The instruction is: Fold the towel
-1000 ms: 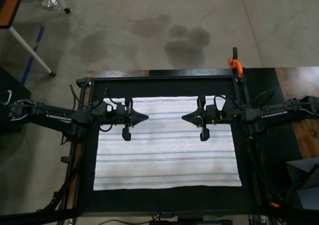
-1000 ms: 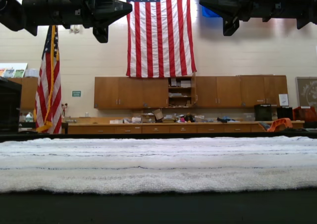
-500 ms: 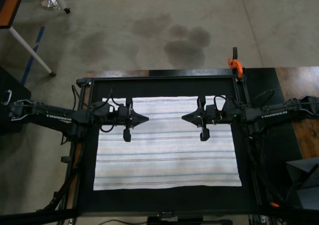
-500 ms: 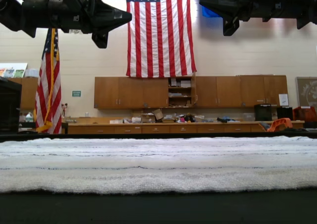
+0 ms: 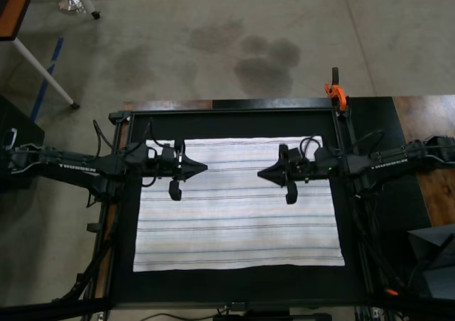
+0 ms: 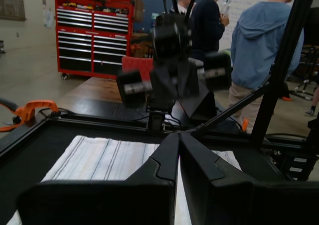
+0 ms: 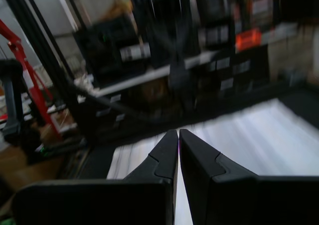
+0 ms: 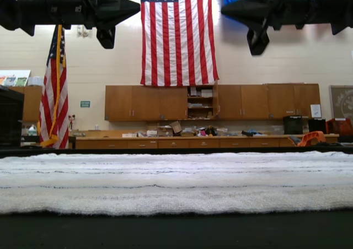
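Both arms are matte black, with white lettering along the forearms and looping black cables near the wrists. Each pincer (image 5: 205,167) (image 5: 260,172) tapers to a pointed black wedge.

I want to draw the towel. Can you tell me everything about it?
The towel is a big white rectangle with thin dark and pale stripes running along its length. It looks soft and fluffy. It lies flat and unfolded on the black table. Both grippers hang above its far part, apart from it.
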`<state>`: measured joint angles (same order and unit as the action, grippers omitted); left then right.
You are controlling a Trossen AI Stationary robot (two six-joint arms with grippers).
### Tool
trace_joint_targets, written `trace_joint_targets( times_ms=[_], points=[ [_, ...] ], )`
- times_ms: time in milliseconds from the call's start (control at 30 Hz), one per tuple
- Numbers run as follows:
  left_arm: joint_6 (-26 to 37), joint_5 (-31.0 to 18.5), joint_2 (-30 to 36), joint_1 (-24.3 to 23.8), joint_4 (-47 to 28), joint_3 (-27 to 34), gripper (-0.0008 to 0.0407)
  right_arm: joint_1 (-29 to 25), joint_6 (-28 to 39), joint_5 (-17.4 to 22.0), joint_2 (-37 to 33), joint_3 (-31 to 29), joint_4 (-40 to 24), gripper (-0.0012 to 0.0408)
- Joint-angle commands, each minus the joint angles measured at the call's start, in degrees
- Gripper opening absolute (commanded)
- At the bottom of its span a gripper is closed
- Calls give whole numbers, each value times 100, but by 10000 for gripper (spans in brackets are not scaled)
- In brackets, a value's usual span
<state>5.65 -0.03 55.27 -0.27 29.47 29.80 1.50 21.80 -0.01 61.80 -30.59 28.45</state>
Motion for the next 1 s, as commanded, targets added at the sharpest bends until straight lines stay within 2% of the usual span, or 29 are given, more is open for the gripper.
trace_joint_targets(
  times_ms=[0, 67, 233, 333, 433, 500, 600, 700, 967],
  points=[
    [11, 7, -48, 2, -37, 2, 0, -17, 282, 26, 48, 0, -597, 1],
    [118, 7, -57, 2, -129, 2, 0, -15, 815, 358, 87, 0, -1250, 1],
    [293, 9, -9, 2, -372, 2, 0, -50, 1622, 1818, 90, 0, -2734, 15],
    [313, 9, -2, 2, -476, 2, 0, -210, 1930, 2505, -15, 0, -3375, 40],
    [315, 9, -17, 2, -551, 2, 0, -564, 2487, 3032, -116, 0, -4186, 75],
    [317, 9, -35, 2, -544, 2, 0, -905, 2914, 3075, -157, 0, -4734, 98],
    [315, 9, -44, 2, -546, 2, 0, -1384, 2981, 3025, -157, 0, -5178, 125],
    [315, 9, -44, 2, -546, 2, 0, -1818, 2983, 2990, -142, 0, -5307, 135],
    [315, 7, -39, 2, -546, 2, 0, -2839, 2942, 2780, -76, 0, -5399, 126]
  ],
)
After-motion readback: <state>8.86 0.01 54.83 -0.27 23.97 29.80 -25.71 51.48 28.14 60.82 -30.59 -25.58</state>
